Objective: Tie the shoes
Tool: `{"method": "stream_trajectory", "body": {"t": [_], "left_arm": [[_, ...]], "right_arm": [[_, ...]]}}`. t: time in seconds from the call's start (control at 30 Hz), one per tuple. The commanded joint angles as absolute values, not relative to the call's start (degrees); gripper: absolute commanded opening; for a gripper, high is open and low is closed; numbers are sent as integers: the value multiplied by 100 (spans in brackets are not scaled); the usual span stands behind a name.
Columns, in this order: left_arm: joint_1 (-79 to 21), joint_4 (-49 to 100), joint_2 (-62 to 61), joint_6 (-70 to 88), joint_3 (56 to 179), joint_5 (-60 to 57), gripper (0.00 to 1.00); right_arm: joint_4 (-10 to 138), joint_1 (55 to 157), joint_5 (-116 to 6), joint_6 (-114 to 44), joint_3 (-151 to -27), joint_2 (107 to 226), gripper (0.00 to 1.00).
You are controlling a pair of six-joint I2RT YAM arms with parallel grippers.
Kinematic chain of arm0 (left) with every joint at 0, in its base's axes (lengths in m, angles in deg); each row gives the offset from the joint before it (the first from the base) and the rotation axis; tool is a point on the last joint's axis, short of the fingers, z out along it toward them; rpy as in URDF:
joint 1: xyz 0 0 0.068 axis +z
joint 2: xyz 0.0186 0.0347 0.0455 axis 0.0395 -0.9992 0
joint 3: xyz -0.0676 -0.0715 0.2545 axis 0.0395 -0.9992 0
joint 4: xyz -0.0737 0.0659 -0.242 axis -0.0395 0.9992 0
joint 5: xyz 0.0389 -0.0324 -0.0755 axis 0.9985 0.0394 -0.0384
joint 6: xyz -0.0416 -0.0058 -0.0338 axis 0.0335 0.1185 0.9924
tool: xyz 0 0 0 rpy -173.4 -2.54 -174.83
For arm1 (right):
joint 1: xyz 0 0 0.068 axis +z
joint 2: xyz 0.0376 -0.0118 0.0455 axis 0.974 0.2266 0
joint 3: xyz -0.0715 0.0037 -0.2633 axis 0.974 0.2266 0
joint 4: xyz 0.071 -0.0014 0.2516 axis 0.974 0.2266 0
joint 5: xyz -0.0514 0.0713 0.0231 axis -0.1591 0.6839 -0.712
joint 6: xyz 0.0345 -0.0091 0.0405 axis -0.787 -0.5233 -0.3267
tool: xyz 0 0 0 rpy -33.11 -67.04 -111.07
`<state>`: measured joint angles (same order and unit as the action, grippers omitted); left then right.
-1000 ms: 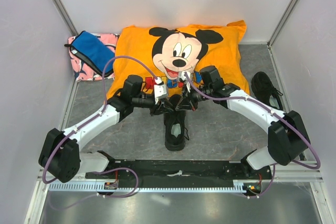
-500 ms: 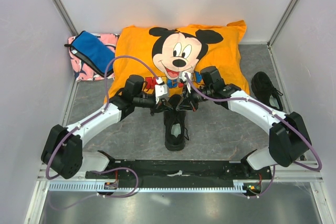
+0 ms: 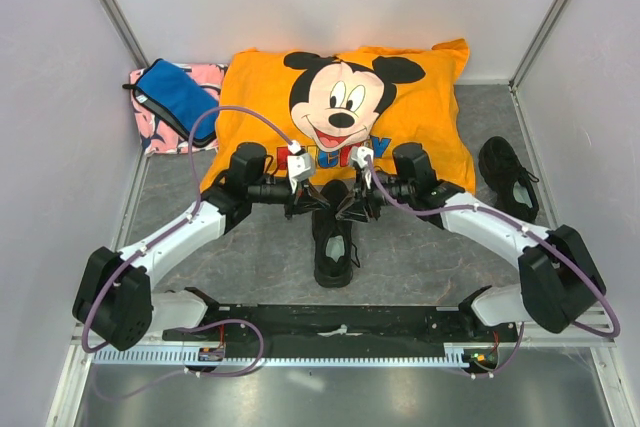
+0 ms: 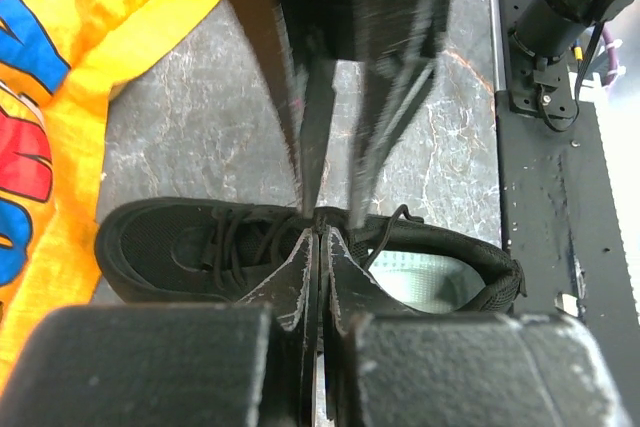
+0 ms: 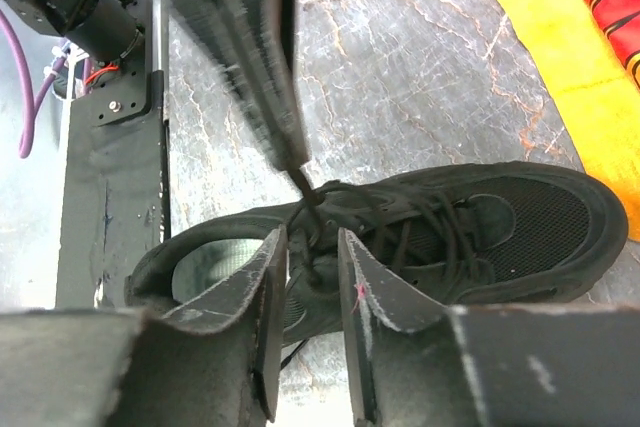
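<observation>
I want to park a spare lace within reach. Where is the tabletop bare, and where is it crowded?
Bare grey patches: between the centre shoe and the left arm; between that shoe and the right arm; the far right corner bordered by the pillow and the second shoe. Crowded: over the centre shoe, where the left pincer and right pincer meet.

Orange pillow (image 3: 262,87) close behind centre shoe (image 3: 333,247)
</observation>
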<state>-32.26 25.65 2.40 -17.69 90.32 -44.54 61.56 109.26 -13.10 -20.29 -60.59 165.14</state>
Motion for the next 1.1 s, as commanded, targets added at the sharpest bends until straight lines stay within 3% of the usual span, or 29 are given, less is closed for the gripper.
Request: {"method": "stream_trajectory", "body": {"t": [0.0,0.1,0.27,0.83,1.07], "left_arm": [[-3188,2228,274,-1357,8951,-4557,2],[-3179,2211,265,-1313,8942,-4540,2],[-3144,2149,247,-1172,8960,-4505,2],[-3109,1956,212,-452,8890,-4285,1],[-3083,1877,230,-100,8820,-4232,2]], "right_arm": [[5284,10925,-1146,-2027,-5711,16138,41],[5047,10994,-1330,-2131,-5447,15980,54],[4178,11258,-2086,-2526,-5017,15803,58],[3016,11830,-3062,-2897,-4734,15996,48],[3069,11970,-3335,-2571,-4629,16014,38]]}}
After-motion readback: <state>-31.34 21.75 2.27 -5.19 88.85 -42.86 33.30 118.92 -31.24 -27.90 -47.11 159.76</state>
